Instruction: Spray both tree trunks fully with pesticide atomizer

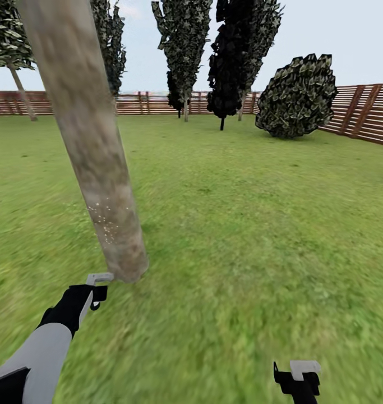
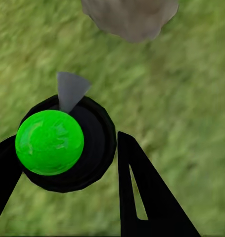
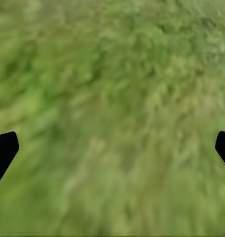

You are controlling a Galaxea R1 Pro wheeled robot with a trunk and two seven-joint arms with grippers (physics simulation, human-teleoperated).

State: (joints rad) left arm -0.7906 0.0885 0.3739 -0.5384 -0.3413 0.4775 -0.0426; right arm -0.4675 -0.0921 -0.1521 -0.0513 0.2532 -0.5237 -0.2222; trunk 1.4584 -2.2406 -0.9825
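Grass [image 1: 258, 235] fills most of the head view, a wide lawn running back to a brown slatted fence [image 1: 362, 112] at about 2 o'clock. A thick pale tree trunk [image 1: 90, 146] leans across the picture from 11 o'clock down toward 8 o'clock, its foot meeting the lawn just beyond the left gripper [image 1: 96, 289]. Small pale specks dot the lower bark of that trunk. Behind it, along the fence, stand dark bushy trees [image 1: 241, 56] at 12 o'clock and a rounded bush [image 1: 298, 95] at 1 o'clock.

The left arm reaches in from 7 o'clock, grey sleeve then black wrist, with a light grey gripper bracket showing at its end, close to the trunk's base. In the left wrist view the pesticide atomizer [image 2: 67, 143] sits between the black fingers [image 2: 142, 192]: a bright green round cap on a black round body, with a grey wedge-shaped nozzle pointing toward the trunk's foot [image 2: 129, 17]. The fingers lie on either side of the body, grasping it, with grass below.

The right gripper [image 1: 298, 379] shows at 5 o'clock in the head view, low over the lawn and well apart from the trunk. In the right wrist view its two dark fingertips [image 3: 3, 150] stand wide apart at the picture's edges, released, with blurred grass between them.
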